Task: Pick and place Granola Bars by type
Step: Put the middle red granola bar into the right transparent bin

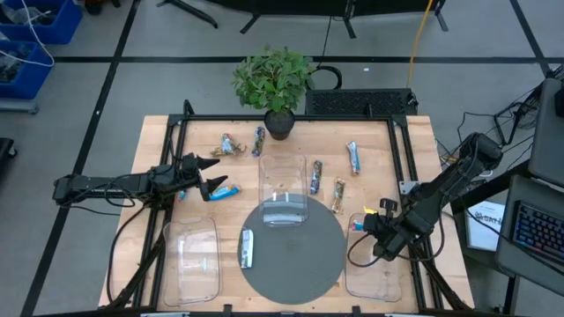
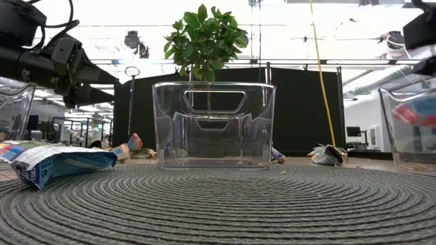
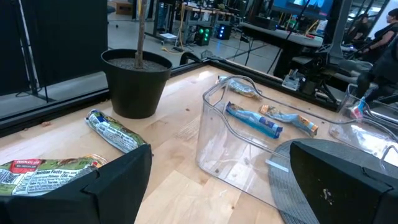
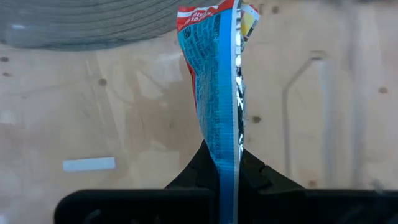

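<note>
My right gripper points down over the right clear tray and is shut on a blue granola bar with a red end. In the low view the bar shows through that tray's wall. My left gripper waits open at the table's left, beside a blue bar lying flat on the wood. Another bar lies on the grey round mat. Several more bars lie flat around the middle clear tray, among them two at the back. My right gripper pinches the bar's upper end between its two fingers, with the wrapper's thin edge showing between them. The fingers come from above, pointing steeply down. The bar hangs straight below them, red end lowest, over the right tray; whether it touches the floor I cannot tell.
A potted plant stands at the table's far edge. A third clear tray sits at the near left. A black frame runs around the wooden top. Bars lie close ahead of my left gripper.
</note>
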